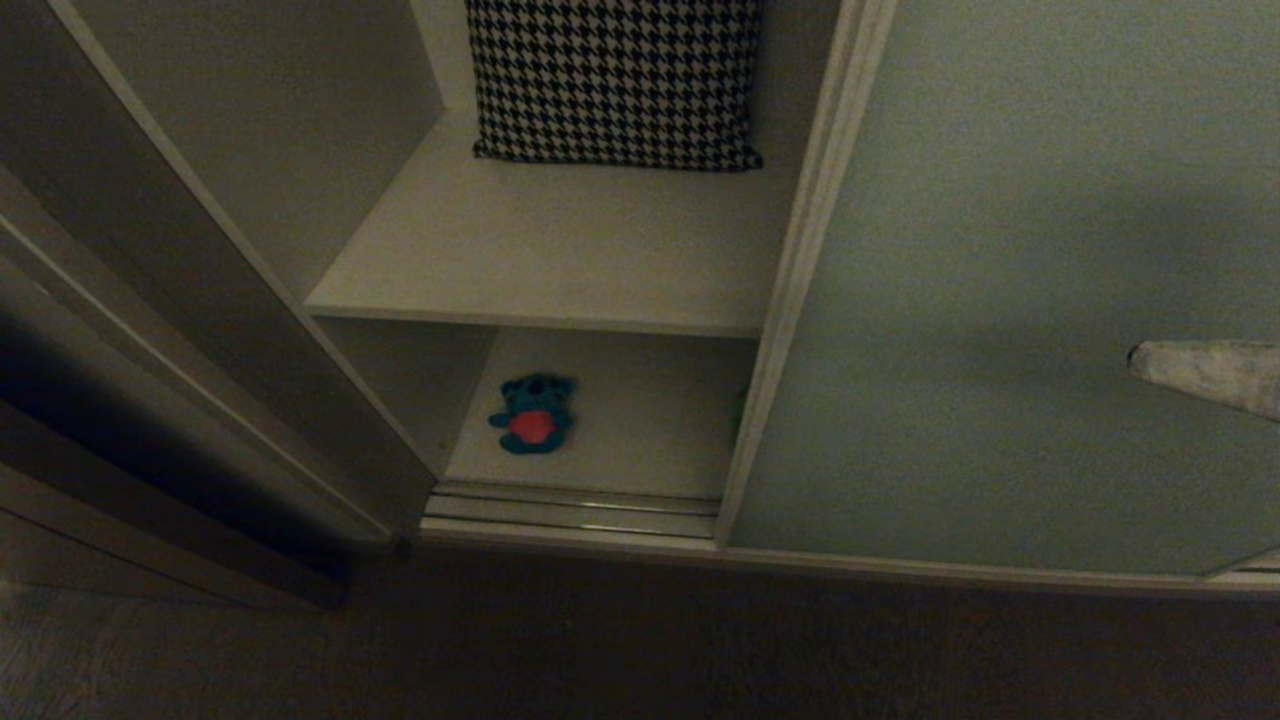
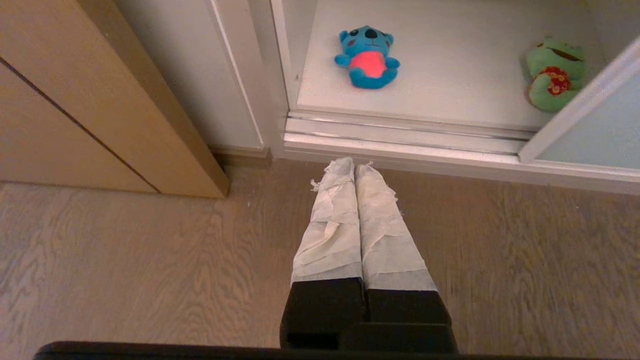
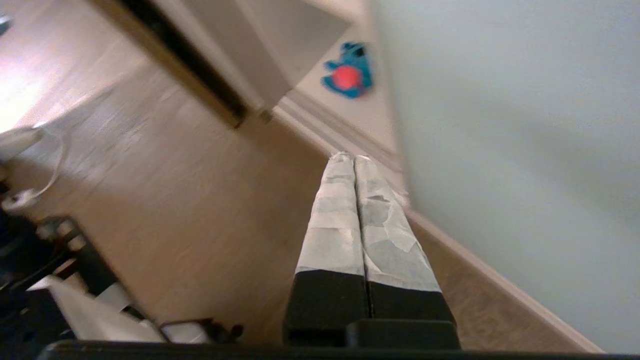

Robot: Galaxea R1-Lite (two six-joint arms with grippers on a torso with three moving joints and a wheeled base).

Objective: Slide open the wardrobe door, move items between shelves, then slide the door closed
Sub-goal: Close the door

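The sliding wardrobe door (image 1: 1000, 300) stands drawn across to the right, leaving the left bay of the wardrobe exposed. Its pale grey-green panel is edged by a light beige frame.

Inside the open bay two white shelves are visible. The upper shelf (image 1: 540, 260) carries a black-and-white houndstooth pillow (image 1: 615, 80) standing at the back. The lower shelf (image 1: 640, 420), at the wardrobe's base just behind the door track (image 1: 570, 510), holds both plush toys. The blue plush toy (image 1: 533, 413) with the red belly lies face up toward the left of that board. The green frog plush (image 2: 552, 72), with its red spotted patch, lies well apart from it at the right, just beside the edge of the door frame; in the head view it is almost wholly hidden behind that frame.

The right gripper (image 1: 1135, 358) enters the head view from the right edge, in front of the door panel, its tape-wrapped fingers (image 3: 340, 210) pressed together and holding nothing. Whether its tip touches the panel cannot be told.

The left gripper (image 2: 355, 162) is held well above the wooden floor (image 2: 150, 260), back from the door track, fingers together and empty. A brown wooden side panel (image 2: 75, 100) stands to the left of the wardrobe.
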